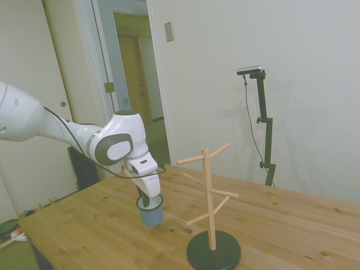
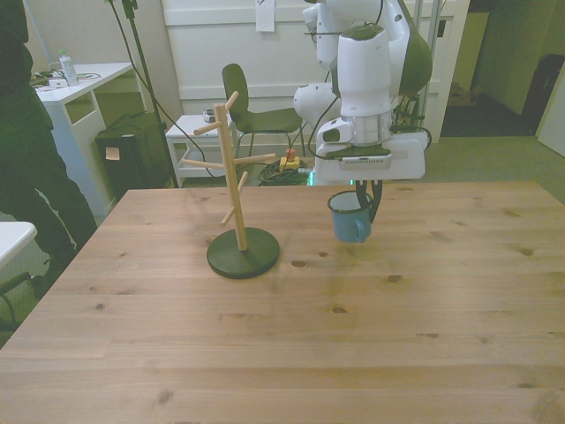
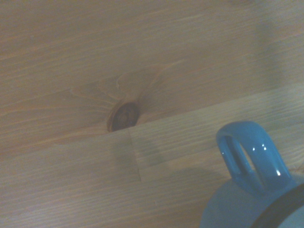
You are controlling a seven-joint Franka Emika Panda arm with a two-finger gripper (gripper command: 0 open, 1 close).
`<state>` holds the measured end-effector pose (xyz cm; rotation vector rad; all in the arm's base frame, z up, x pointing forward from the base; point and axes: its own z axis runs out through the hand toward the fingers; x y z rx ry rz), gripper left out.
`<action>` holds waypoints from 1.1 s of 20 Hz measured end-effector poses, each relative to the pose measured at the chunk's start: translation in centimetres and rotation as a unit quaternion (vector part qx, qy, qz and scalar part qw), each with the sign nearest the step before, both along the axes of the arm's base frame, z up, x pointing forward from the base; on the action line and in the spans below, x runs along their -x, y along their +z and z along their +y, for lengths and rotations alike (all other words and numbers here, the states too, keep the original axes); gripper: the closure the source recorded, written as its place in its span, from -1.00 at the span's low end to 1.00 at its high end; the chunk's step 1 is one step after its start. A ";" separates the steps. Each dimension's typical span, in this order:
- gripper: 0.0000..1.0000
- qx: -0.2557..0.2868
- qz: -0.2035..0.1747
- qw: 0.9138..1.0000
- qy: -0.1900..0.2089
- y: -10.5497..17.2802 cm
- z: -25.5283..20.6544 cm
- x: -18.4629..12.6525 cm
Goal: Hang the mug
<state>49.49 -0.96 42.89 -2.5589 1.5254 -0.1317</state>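
Observation:
The small light-blue mug (image 1: 151, 213) (image 2: 350, 221) hangs upright a little above the wooden table (image 2: 291, 353), toward the front view's right of the peg stand. My gripper (image 1: 147, 201) (image 2: 365, 205) comes down from above and is shut on the mug's rim, one dark finger inside the cup. Close up in the wrist view, the mug's loop handle (image 3: 250, 156) shows over the wood grain. The wooden peg stand (image 1: 210, 197) (image 2: 233, 172) stands on its dark round base (image 2: 243, 253), apart from the mug, with several pegs angled upward.
A person in dark clothes (image 2: 26, 141) stands at the front view's left edge, beside the table. Behind the table are a chair (image 2: 252, 110), a small white side table and a white desk (image 2: 75, 84).

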 end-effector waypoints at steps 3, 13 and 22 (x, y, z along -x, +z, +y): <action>1.00 0.001 -0.020 1.000 -0.001 2.2 -0.2 1.4; 1.00 -0.002 -0.058 0.998 -0.010 7.0 -2.5 3.7; 1.00 -0.022 -0.082 0.996 -0.029 10.4 -7.4 6.2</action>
